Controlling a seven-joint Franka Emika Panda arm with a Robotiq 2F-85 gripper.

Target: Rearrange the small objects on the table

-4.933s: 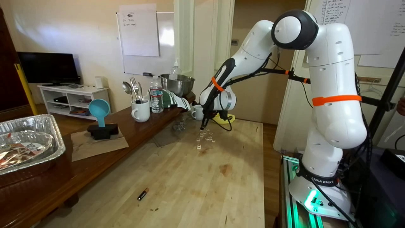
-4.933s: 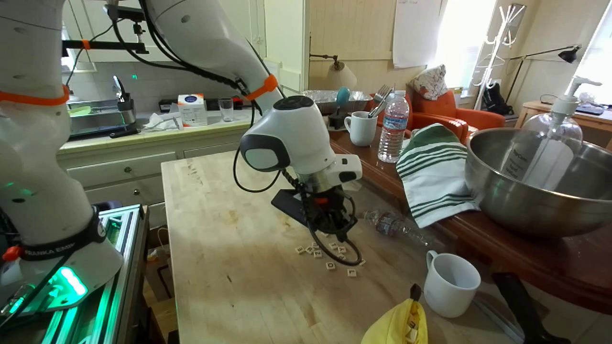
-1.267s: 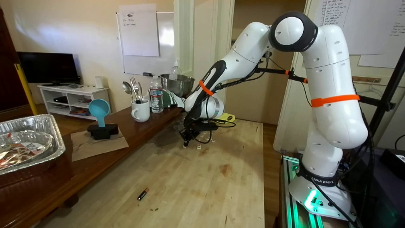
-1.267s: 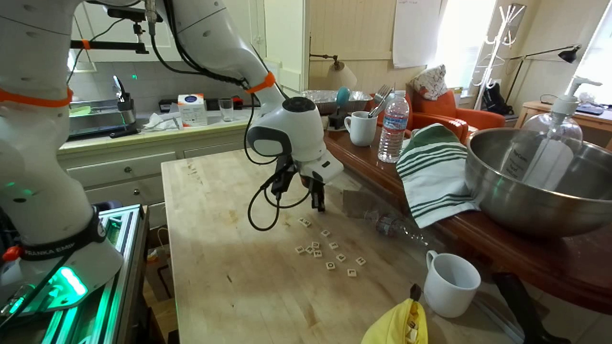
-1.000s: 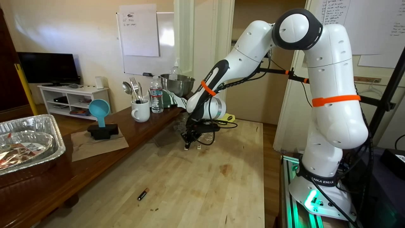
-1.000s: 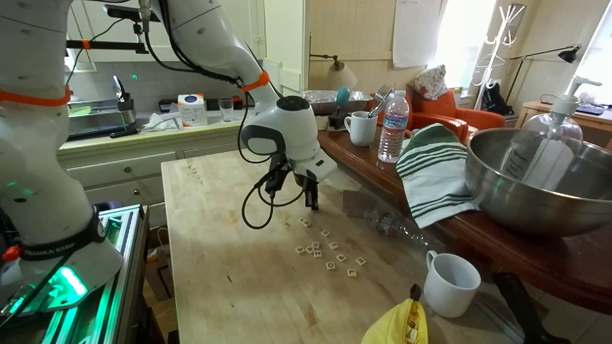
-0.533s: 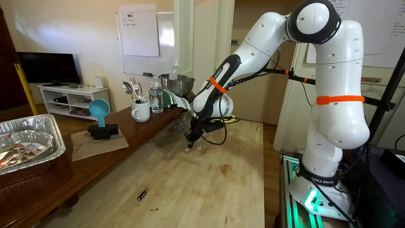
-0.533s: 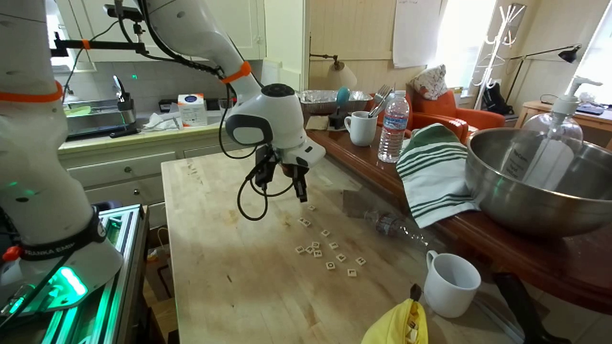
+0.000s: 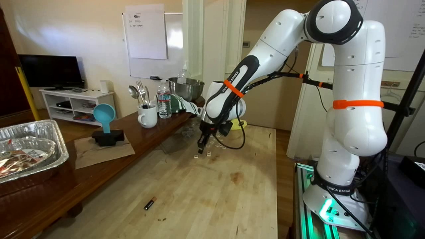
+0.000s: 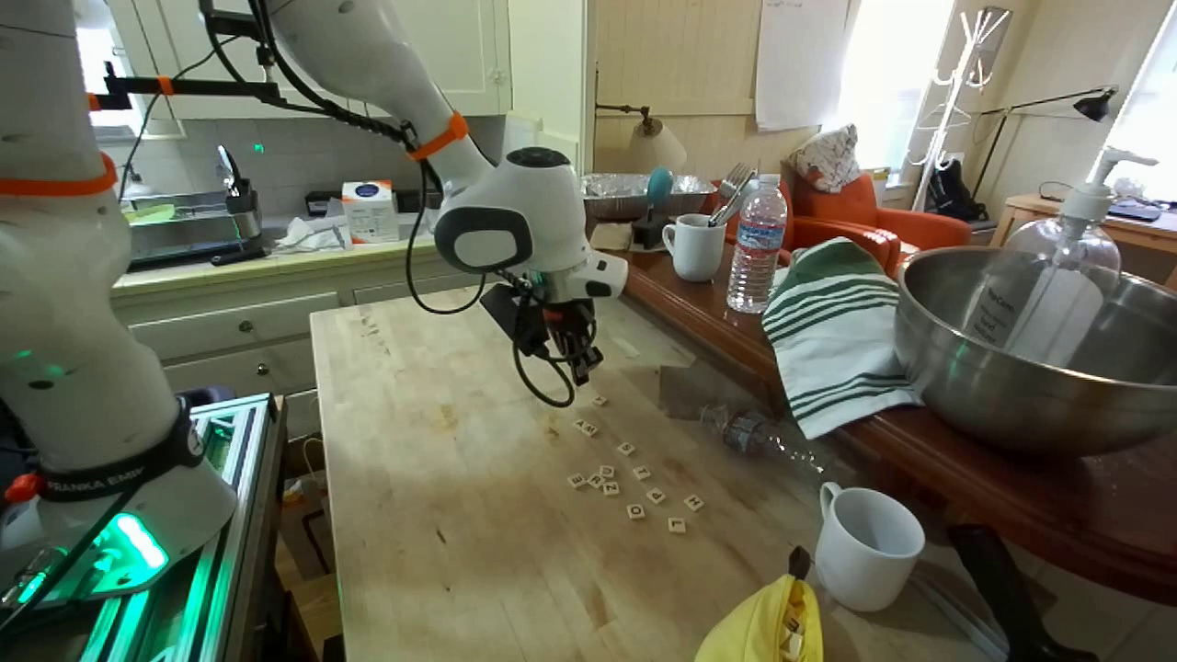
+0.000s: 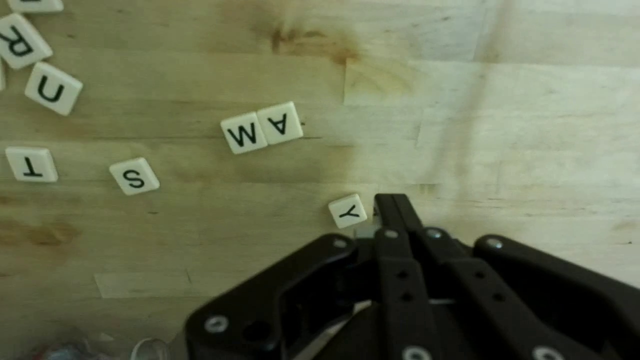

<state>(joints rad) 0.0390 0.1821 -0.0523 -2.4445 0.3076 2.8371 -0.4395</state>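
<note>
Several small white letter tiles lie on the pale wooden table. In the wrist view a Y tile lies alone, just left of my fingertips. An M tile and an A tile lie edge to edge. An S tile, a T tile, a U tile and an R tile lie further left. My gripper is shut with nothing visible between its fingers. In both exterior views the gripper hangs a little above the table near the Y tile.
A battery lies on the table. A clear plastic bottle, a white mug, a yellow banana pouch and a black handle also lie there. A raised dark wooden shelf borders the table, with a steel bowl on it.
The Y tile now lies at a spot that was bare 4.9 s ago. Since 1.0 s ago my gripper has lifted off that spot, drawn back slightly, and the wrist has turned.
</note>
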